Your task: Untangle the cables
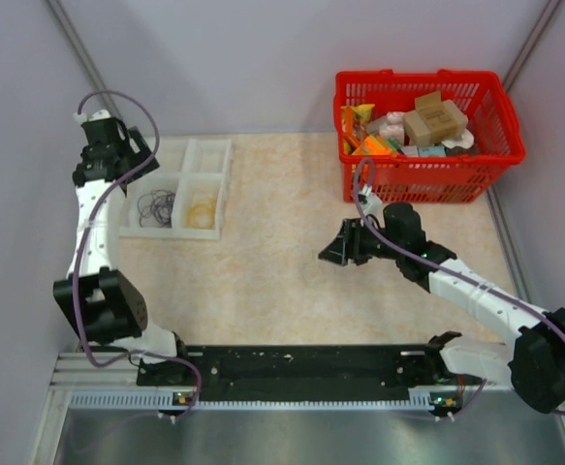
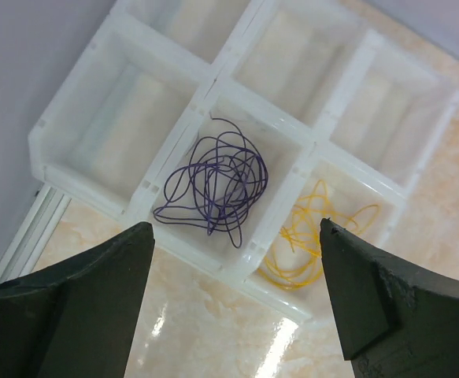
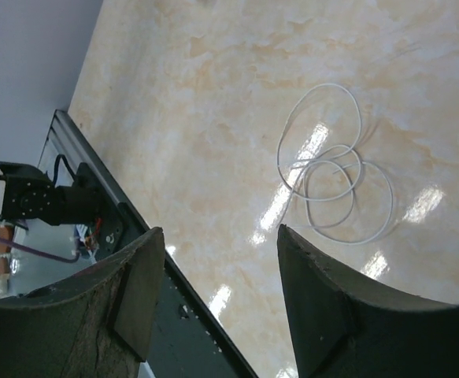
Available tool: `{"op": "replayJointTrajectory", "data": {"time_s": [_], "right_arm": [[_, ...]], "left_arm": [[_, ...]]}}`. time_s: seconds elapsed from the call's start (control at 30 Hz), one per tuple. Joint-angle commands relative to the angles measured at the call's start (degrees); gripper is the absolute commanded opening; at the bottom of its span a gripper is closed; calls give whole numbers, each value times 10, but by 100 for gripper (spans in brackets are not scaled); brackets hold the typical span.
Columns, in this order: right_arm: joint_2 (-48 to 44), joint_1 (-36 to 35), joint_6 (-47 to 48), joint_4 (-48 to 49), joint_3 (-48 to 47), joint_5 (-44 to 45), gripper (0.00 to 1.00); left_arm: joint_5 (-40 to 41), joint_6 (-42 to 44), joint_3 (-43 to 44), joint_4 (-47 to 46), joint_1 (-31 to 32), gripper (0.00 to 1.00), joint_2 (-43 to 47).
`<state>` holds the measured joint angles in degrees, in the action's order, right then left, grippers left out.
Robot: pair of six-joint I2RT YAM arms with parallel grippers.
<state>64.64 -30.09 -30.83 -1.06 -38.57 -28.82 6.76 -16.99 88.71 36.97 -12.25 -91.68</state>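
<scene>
A purple cable (image 2: 217,185) lies as a loose coil in one compartment of the white divided tray (image 2: 213,79). A yellow cable (image 2: 308,244) lies in the compartment beside it. My left gripper (image 2: 235,228) hangs above the tray's left part, open wide with nothing between its fingers. From above, the purple cable (image 1: 156,205) and yellow cable (image 1: 202,211) sit in the tray (image 1: 226,184), under the left gripper (image 1: 127,155). A whitish cable (image 3: 331,169) lies in loose loops on the table. My right gripper (image 3: 220,231) is above the table beside it, open and empty.
A red basket (image 1: 427,179) full of small packages stands at the back right. The black base rail (image 1: 301,363) runs along the near edge. Grey walls close in both sides. The right gripper (image 1: 332,250) points left over mid-table.
</scene>
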Motion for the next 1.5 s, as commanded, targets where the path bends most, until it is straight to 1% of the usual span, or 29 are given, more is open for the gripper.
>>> {"op": "replayJointTrajectory", "data": {"time_s": [0.0, 0.03, 0.07, 0.13, 0.2, 0.3, 0.33, 0.4, 0.47, 0.5, 0.53, 0.57, 0.63, 0.67, 0.83, 0.93, 1.03, 1.23, 1.33, 1.4, 1.47], "right_arm": [[-15, 6, 27, -34, -26, 20, 59], [-21, 5, 27, -39, -25, 22, 60], [-27, 6, 31, -46, -25, 26, 60], [-44, 6, 38, -68, -27, 50, 60], [-82, 19, 29, -95, -27, 99, 60], [-166, 46, 17, -141, -27, 183, 61], [-187, 56, 15, -162, -29, 204, 61], [-237, 66, 18, -189, -30, 237, 61], [-289, 68, 25, -202, -31, 256, 62], [-309, 67, 25, -209, -33, 262, 62], [-331, 68, 29, -214, -36, 266, 63], [-347, 67, 30, -215, -39, 268, 63], [-375, 67, 31, -221, -45, 271, 63], [-380, 68, 32, -222, -45, 271, 64], [-376, 68, 29, -231, -47, 252, 64], [-371, 67, 24, -230, -42, 244, 64], [-363, 68, 24, -228, -41, 239, 64], [-360, 68, 24, -223, -44, 227, 64], [-356, 67, 24, -218, -41, 223, 64], [-354, 68, 24, -216, -41, 220, 64], [-351, 68, 23, -213, -40, 215, 64]], "left_arm": [[-27, 1, -48, -19, 11, 89, 95], [-44, 7, -59, -22, 32, 88, 112], [-51, 20, -66, -23, 71, 86, 125], [-49, 31, -75, -2, 173, 84, 129], [-82, 25, -97, 6, 256, 84, 128], [-73, 8, -153, -8, 392, 86, 125], [-47, 8, -169, -20, 437, 88, 121], [-20, 13, -195, -47, 549, 93, 96], [-28, 15, -199, -57, 610, 96, 51], [-41, 17, -191, -52, 635, 99, 22], [-46, 18, -177, -48, 658, 99, -1], [-31, 26, -165, -43, 685, 99, -26], [32, 36, -130, -26, 724, 99, -67], [43, 39, -119, -21, 731, 99, -85], [23, 57, -72, -5, 732, 99, -148], [62, 62, -58, 5, 732, 99, -168], [70, 76, -59, -1, 726, 99, -187], [-31, 92, -57, -15, 668, 95, -205], [-45, 90, -54, -16, 657, 93, -220], [-40, 91, -50, -13, 656, 87, -235], [-37, 89, -52, -12, 655, 75, -254]]}}
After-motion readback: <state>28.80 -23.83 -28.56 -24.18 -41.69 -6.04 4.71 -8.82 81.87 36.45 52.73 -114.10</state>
